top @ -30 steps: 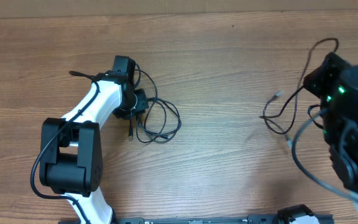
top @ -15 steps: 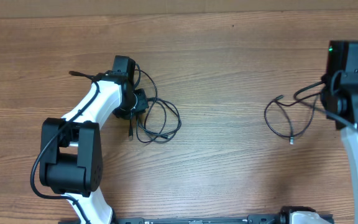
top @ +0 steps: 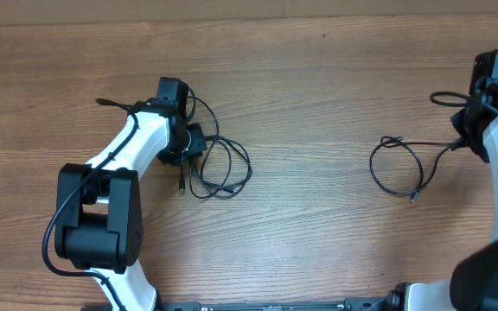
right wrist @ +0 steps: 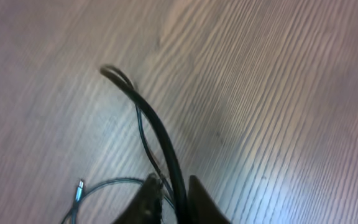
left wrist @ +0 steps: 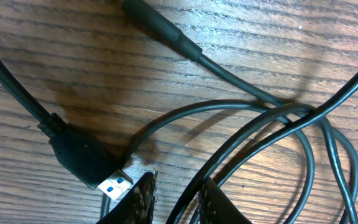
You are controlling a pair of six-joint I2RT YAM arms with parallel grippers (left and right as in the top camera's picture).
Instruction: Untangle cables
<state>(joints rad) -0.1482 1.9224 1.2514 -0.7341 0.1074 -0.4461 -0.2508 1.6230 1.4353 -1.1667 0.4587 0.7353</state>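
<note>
Where the wooden table point(top: 318, 78) runs toward nine o'clock in the overhead view, the tangled cables point(top: 225, 170) lie in loose overlapping loops. The left gripper point(left wrist: 178, 200) is partly open around some strands, with a blue-tongued USB plug point(left wrist: 89, 158) just at ten o'clock of its fingers. Toward three o'clock a single looped cable point(top: 396, 168) lies well apart from the tangle, part of it rising between the fingers of the right gripper point(right wrist: 171, 196); blur hides whether they clamp it.
</note>
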